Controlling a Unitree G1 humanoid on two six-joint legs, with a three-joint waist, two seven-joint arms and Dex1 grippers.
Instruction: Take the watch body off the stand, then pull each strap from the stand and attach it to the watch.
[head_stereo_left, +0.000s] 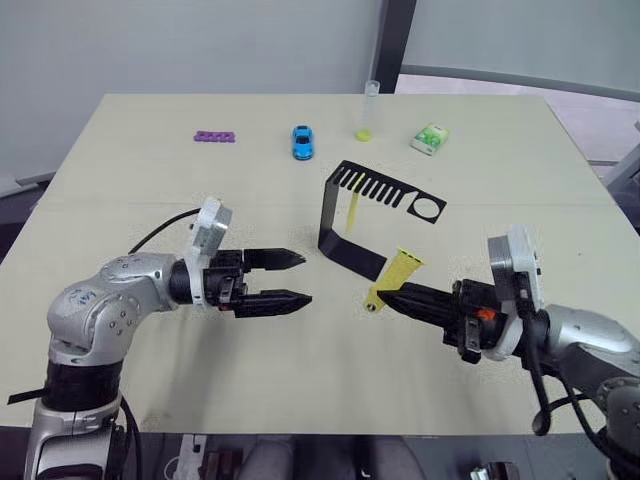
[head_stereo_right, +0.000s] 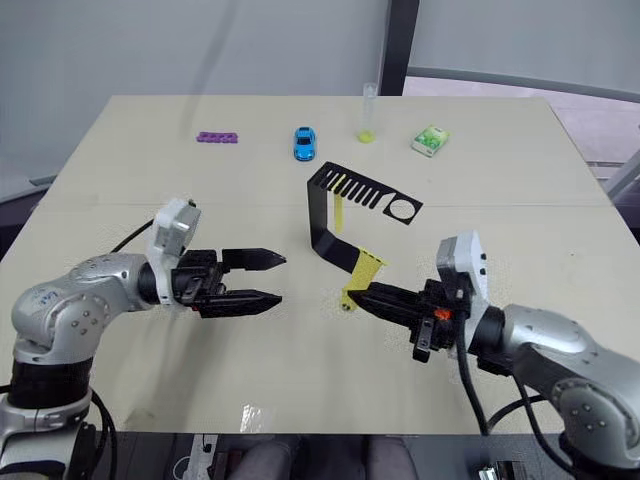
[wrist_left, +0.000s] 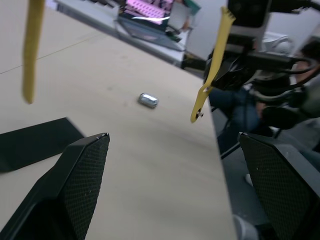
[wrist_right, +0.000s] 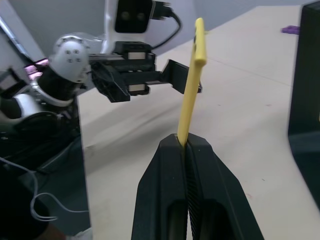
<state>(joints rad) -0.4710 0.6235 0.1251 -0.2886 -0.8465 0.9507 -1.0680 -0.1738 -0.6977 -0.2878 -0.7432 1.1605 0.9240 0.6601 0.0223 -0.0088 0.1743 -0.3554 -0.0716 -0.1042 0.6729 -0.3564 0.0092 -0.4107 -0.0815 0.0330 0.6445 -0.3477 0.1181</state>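
Right gripper (head_stereo_left: 385, 294) reaching in low from the right edge of the table (head_stereo_left: 150, 190), fingers pinched tight on one yellow strap (head_stereo_left: 392, 279), gripped partway along, its wider end raised toward the stand (head_stereo_left: 345, 235) and its other end, carrying a small metal piece, dipping toward the tabletop (seen edge-on in the right wrist view, rising straight out from between the closed fingers). Left gripper (head_stereo_left: 300, 279) held level above the table, well left of the stand, pointing toward it, fingers spread apart with nothing between them.

Two straps counted: the one in the right gripper, and a second strap (head_stereo_left: 353, 209) hanging from the stand's slotted top arm. One black stand, upright near the table's middle, ring hole at the far end of the arm. Watch body not made out for certain; a small silvery object (wrist_left: 148, 100) on the table in the left wrist view, too small to identify.

Along the far edge, one of each: purple block strip (head_stereo_left: 214, 136), blue toy car (head_stereo_left: 301, 141), clear tube with yellow base (head_stereo_left: 368, 111), green-white packet (head_stereo_left: 430, 138).
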